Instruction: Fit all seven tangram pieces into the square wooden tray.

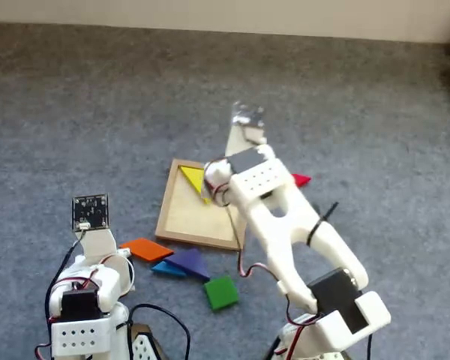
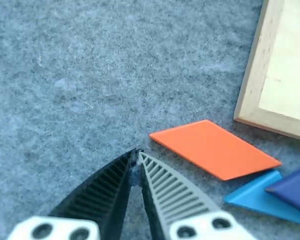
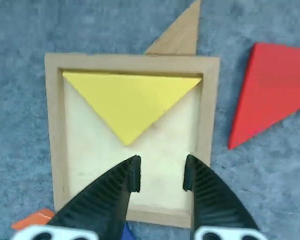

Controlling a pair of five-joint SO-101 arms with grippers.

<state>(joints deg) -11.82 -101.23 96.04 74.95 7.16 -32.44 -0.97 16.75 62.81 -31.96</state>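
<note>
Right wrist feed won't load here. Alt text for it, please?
The right hand, open and empty, is above the wooden tray, which holds a yellow triangle with its long edge along a wall. A wood-coloured triangle lies just outside that wall, and a red triangle lies on the grey carpet beside the tray.

Nothing to read here: the wooden tray [image 3: 54, 130] carries no letters, numbers or signs. The dark square board [image 1: 90, 211] on the left arm shows pale specks, too small to make out.
</note>
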